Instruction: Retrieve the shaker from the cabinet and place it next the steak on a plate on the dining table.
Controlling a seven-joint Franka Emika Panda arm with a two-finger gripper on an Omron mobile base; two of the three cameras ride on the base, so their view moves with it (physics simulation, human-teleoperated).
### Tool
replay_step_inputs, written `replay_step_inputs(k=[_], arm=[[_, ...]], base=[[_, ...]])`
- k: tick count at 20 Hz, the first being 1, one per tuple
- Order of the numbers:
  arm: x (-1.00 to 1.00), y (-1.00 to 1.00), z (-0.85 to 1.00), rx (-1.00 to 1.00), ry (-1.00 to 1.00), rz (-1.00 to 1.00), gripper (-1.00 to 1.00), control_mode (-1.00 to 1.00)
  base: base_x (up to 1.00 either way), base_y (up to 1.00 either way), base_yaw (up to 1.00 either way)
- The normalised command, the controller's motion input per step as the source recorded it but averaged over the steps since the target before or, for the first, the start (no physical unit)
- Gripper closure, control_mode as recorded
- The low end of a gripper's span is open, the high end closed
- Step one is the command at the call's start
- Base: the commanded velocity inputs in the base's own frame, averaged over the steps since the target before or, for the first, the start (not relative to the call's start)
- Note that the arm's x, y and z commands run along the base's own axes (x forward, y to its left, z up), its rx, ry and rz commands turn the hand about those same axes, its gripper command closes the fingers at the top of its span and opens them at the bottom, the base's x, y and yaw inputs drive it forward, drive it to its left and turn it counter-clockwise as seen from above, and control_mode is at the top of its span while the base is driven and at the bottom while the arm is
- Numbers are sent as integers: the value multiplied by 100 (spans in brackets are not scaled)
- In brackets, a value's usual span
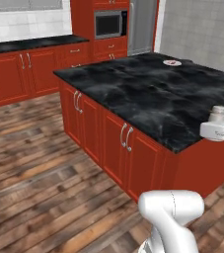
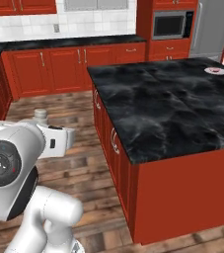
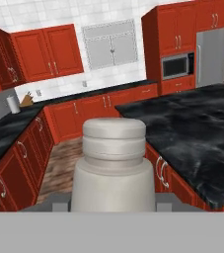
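The gripper (image 3: 113,210) is clamped on the shaker (image 3: 113,168), carried upright off the dining table's (image 1: 148,94) near corner; a jolt while crossing could tip it (judgement); the plate (image 1: 172,63) at the far edge holds the steak (image 1: 171,62).

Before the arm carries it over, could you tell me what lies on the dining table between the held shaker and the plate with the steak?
Only bare black marble of the dining table lies between the shaker and the plate at the far corner, as the right base view shows.
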Motion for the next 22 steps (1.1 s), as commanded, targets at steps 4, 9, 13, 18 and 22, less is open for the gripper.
replay_step_inputs(k=[4,9,13,18,22], arm=[[0,0,0,0,0,0,100,100],[0,0,0,0,0,0,100,100],[0,0,0,0,0,0,100,100],[0,0,0,0,0,0,100,100],[0,0,0,0,0,0,100,100]], base=[[35,-100,4],[13,-90,-44],[0,0,-100],[0,0,-99],[0,22,-79]])
